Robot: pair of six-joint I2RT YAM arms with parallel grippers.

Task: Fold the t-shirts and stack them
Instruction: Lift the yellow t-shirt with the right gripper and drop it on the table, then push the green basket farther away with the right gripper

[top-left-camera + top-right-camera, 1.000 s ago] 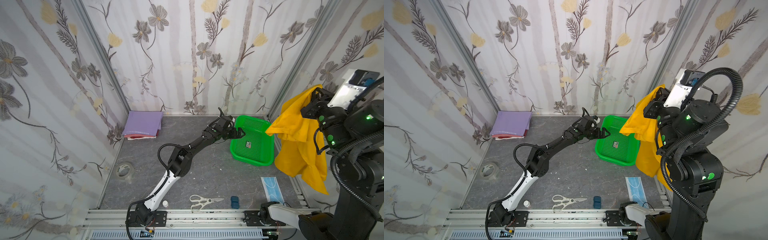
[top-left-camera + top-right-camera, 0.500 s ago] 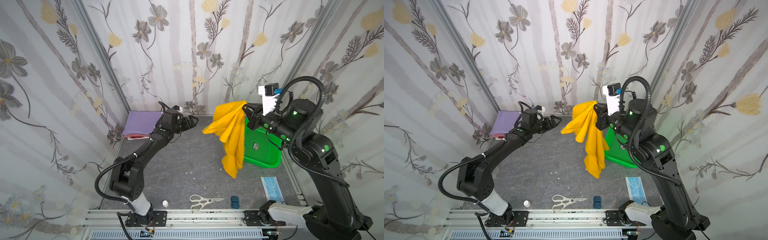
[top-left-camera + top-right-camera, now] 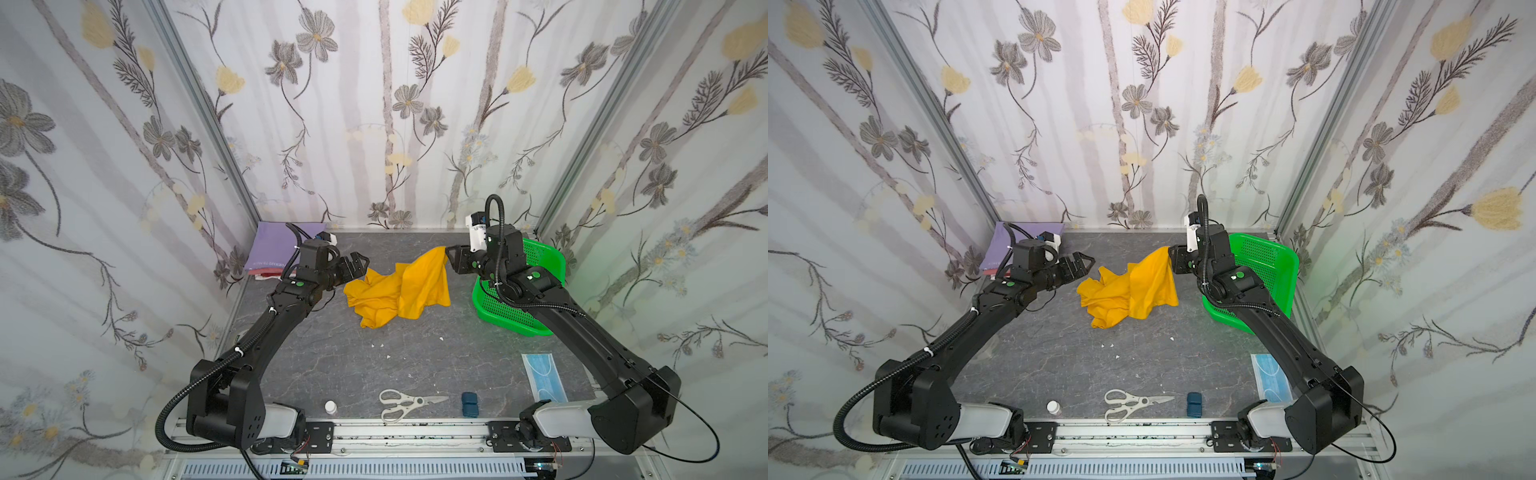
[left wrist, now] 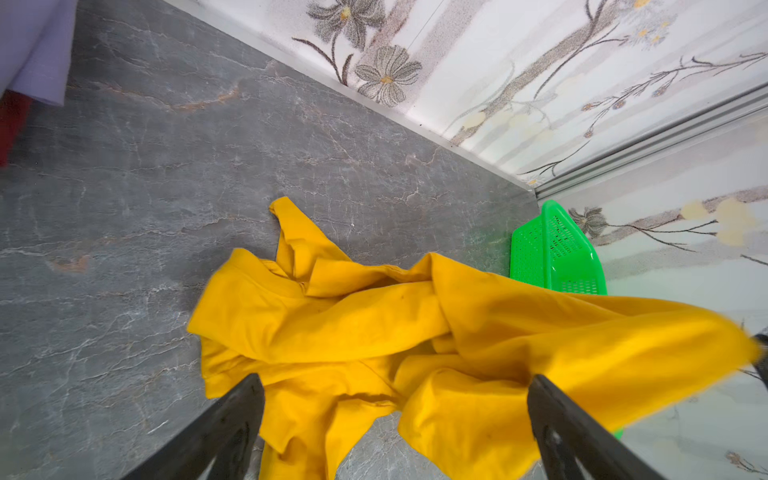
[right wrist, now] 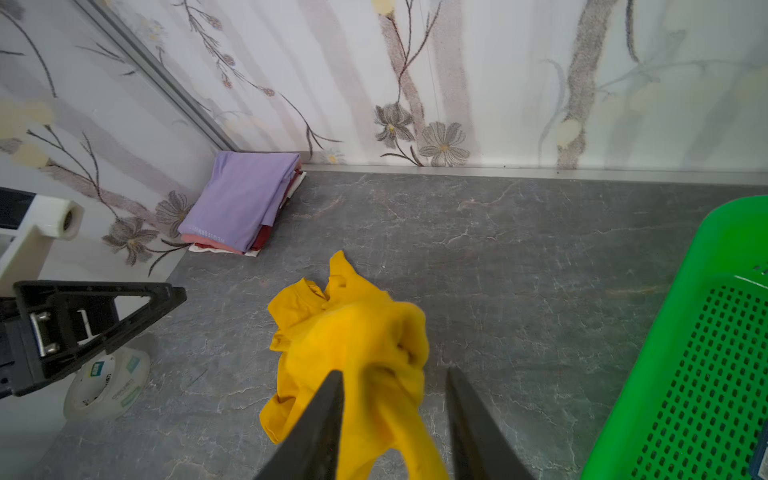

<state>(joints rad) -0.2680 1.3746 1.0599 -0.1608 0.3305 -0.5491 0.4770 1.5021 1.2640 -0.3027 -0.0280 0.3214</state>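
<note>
Mustard-yellow t-shirt (image 3: pixel 399 286) lay crumpled between the wide-apart left pincer (image 3: pixel 363 265) and the right pincer (image 3: pixel 450 259), whose parted jaws flanked a raised corner that could snag and drag it.

Enclosure: three walls of white wallpaper printed with grey and yellow flowers (image 3: pixel 386 104), joined at the rear corners by bare aluminium posts (image 3: pixel 212 124). Base: a dark grey marble-patterned surface (image 3: pixel 353 365), matt and veined. Front edge: slotted aluminium rail (image 3: pixel 415 432). Lighting even and diffuse; shadows soft.
</note>
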